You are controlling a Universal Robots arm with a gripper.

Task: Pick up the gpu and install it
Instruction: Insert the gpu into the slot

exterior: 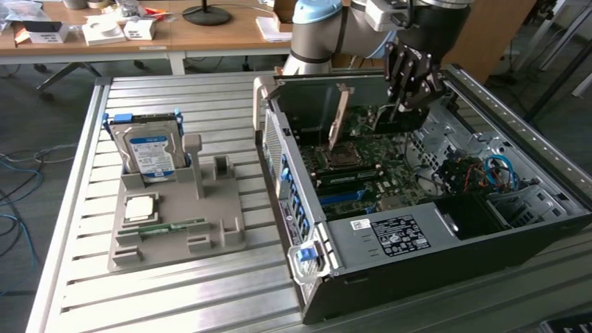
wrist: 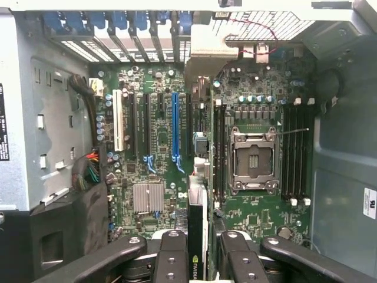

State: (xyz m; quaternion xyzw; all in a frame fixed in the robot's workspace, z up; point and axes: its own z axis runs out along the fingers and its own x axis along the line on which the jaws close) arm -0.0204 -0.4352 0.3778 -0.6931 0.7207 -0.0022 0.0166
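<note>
The jaws were clamped on the gpu (wrist: 197, 236), above the motherboard (wrist: 160, 141); it looked light, stiff and fragile, best gripped by its bare edge.

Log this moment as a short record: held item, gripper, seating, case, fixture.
held item: gpu, a thin flat dark circuit card, on edge over the green motherboard
gripper: black gripper shut on the gpu, above the open case
seating: cannot tell whether the card is in a slot
case: black computer tower, side open, lying on the slatted metal table
fixture: grey plastic holder with a silver hard drive upright and a slim green memory stick lying flat
</note>
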